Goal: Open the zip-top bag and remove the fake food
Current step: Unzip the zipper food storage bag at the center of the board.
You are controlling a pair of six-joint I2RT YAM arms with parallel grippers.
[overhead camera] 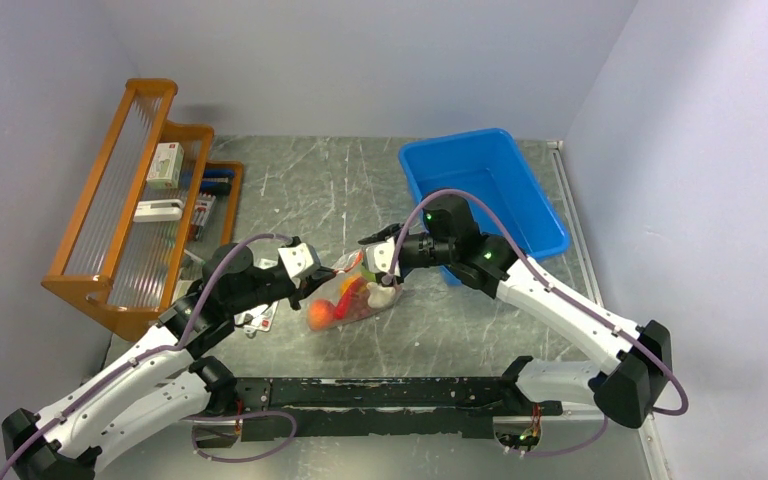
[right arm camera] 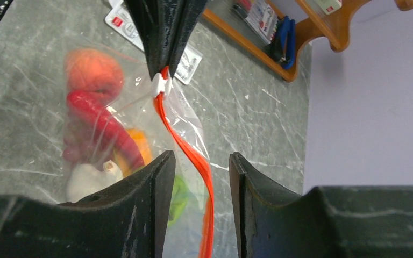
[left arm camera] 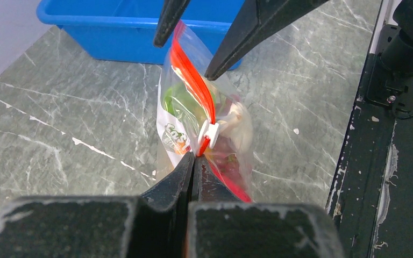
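Left gripper (left arm camera: 193,157): jaws pressed together, clamped on the bag's top edge at the strip's left end, right behind the slider.
Slider (left arm camera: 208,134): white clip touching the left gripper's tips, well apart from the right gripper.
Strip (left arm camera: 192,80): orange-red and, as far as it shows, zipped along its whole length. Its long axis runs straight from the left gripper to the right one; in the top view that is left to right, slanting a little away from the bases.
Bag (overhead camera: 355,300): mid-table, between the two grippers. The strip edge is held up, the belly sags toward the near edge onto the table, and the mouth points up.
Food (overhead camera: 325,312): all inside the bag, with a peach (right arm camera: 94,67), a red chilli (right arm camera: 105,126), garlic (right arm camera: 88,177), and an orange and a green piece. None is out.
Right gripper (right arm camera: 200,161): jaws apart, one on each side of the strip near its right end. The strip passes through the gap; whether it brushes a finger cannot be told.
Key relation: the strip lies crosswise to the right gripper's closing line, so closing in place should catch it.
Nearer arm: the left is at the slider, the right is at the far end.
Likely next: the right gripper clamps its end, then the slider travels along the strip's axis toward it.
Risk: the thin film may slip from the tips, or the bag may be dragged rather than unzipped.
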